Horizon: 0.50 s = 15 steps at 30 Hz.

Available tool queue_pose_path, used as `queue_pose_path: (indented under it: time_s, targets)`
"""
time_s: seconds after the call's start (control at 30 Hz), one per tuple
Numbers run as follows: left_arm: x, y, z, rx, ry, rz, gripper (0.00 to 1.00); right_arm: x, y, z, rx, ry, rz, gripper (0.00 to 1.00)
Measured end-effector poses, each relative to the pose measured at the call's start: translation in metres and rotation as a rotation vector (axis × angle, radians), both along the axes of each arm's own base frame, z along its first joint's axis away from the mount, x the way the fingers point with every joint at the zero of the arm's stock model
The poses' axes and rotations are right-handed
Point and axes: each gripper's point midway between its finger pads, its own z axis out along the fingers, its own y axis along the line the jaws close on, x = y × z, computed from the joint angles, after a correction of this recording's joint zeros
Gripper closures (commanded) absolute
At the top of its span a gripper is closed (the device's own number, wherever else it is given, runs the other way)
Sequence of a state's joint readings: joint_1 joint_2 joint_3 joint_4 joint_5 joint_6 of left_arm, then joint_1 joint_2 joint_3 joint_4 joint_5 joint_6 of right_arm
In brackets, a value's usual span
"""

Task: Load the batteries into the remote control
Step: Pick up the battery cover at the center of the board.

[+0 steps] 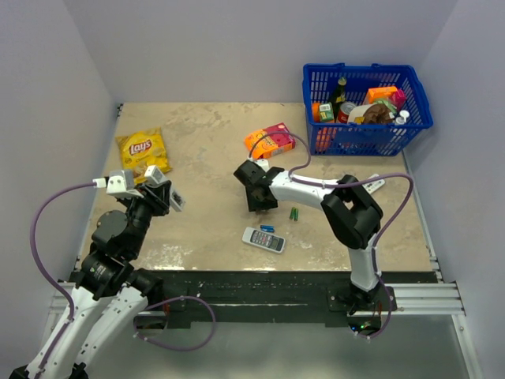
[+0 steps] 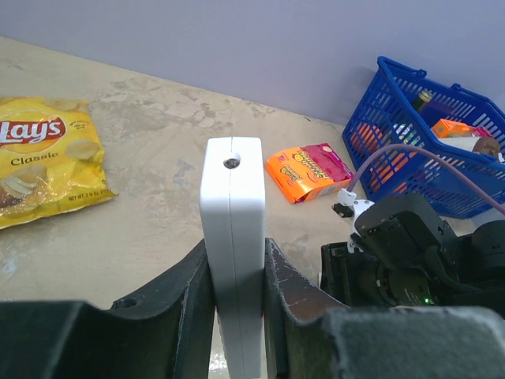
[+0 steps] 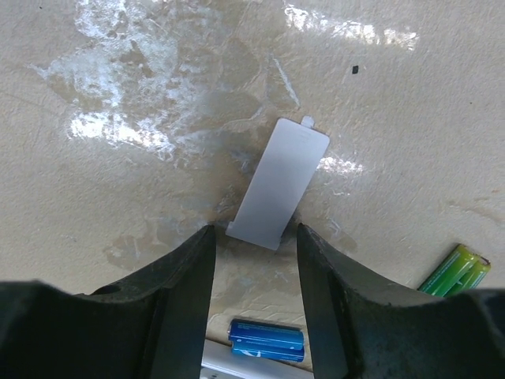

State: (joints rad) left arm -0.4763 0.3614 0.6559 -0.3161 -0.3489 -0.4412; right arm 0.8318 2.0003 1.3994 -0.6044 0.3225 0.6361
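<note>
The table [image 1: 205,134] is a tan, mottled slab with pale scuffs and glossy patches that catch the light; plain lavender-grey walls [image 1: 237,47] close it in on the left, far and right sides. A slim white stick lies at the right side of the table just beyond the right arm's elbow, partly hidden. The left gripper [image 2: 234,253] is clenched on a white handset [image 2: 231,205], held edge-on above the near left of the table. The right gripper [image 3: 255,233] is released, its fingers straddling the near end of a flat white cover [image 3: 282,180] on the table; whether they touch it I cannot tell. Green cells [image 3: 456,268] lie to its right; blue cells [image 3: 267,339] lie nearer. A chips bag [image 1: 142,150] lies far left; a blue basket [image 1: 371,138] stands far right.
</note>
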Motion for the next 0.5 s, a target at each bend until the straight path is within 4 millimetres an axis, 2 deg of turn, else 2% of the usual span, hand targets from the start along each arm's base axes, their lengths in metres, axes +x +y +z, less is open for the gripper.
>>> queue_pose_path:
  time_s: [0.3,0.5]
  targets:
    - [0.000,0.000,0.000,0.000,0.000,0.000,0.86,-0.001,-0.017,0.000,0.007,-0.001,-0.026,0.52]
    - [0.000,0.000,0.000,0.000,0.000,0.000,0.86,-0.001,-0.016,-0.001,0.026,0.010,-0.025,0.55]
